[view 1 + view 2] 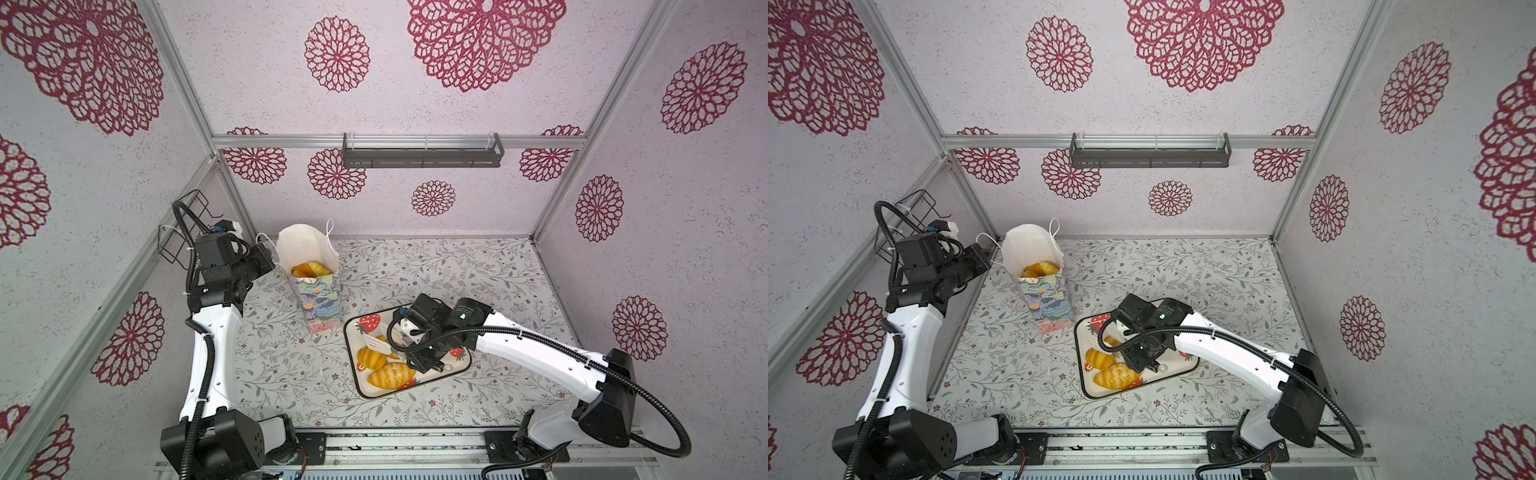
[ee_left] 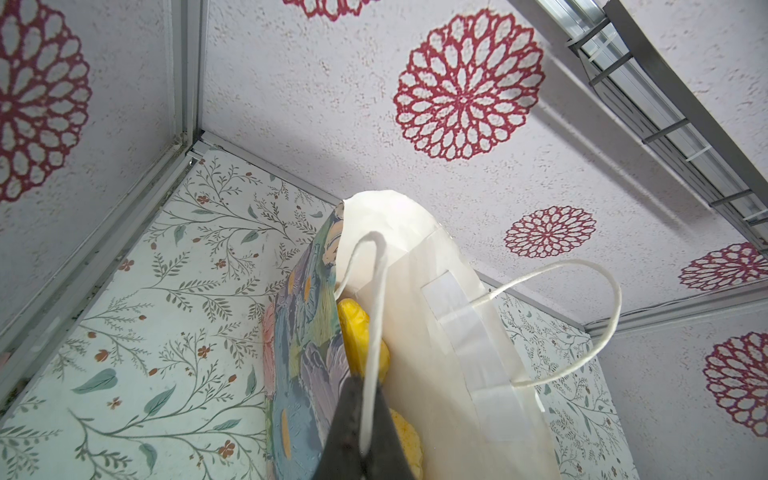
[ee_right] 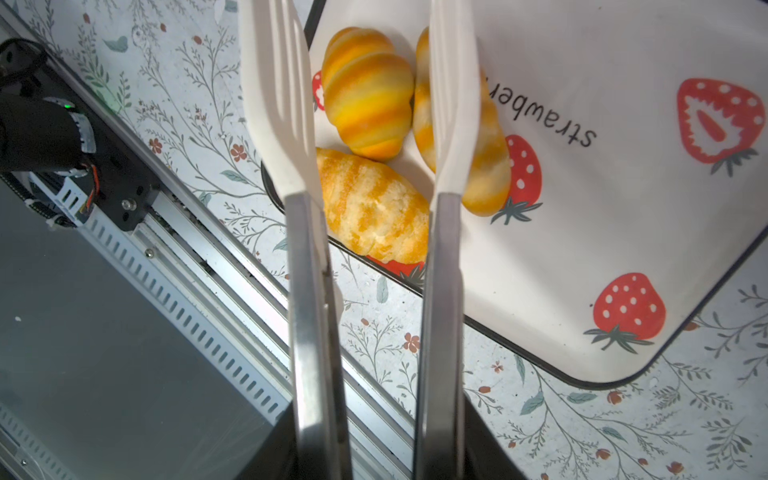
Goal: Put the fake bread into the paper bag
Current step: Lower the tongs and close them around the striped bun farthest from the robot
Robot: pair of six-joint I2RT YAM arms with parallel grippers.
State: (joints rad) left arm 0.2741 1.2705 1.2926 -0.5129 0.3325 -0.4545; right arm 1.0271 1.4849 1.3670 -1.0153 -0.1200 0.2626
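Note:
The paper bag (image 1: 318, 299) (image 1: 1046, 299) stands upright at the back left, its mouth open, with fake bread (image 1: 305, 269) inside. My left gripper (image 1: 266, 257) (image 2: 368, 399) is shut on the bag's white cord handle (image 2: 376, 291). Three more pieces of fake bread lie on the strawberry tray (image 1: 365, 392) (image 3: 582, 249): a striped croissant (image 3: 365, 87), a flaky one (image 3: 374, 205) and a long roll (image 3: 469, 166). My right gripper (image 1: 419, 332) (image 3: 378, 457), part open, holds metal tongs (image 3: 307, 291). Their white slotted heads (image 3: 278, 83) stand apart just above the bread, holding nothing.
A black wire basket (image 1: 183, 228) hangs on the left wall behind the left arm. A grey shelf (image 1: 422, 156) is mounted on the back wall. The arms' metal rail (image 1: 395, 451) runs along the table's front edge, close to the tray.

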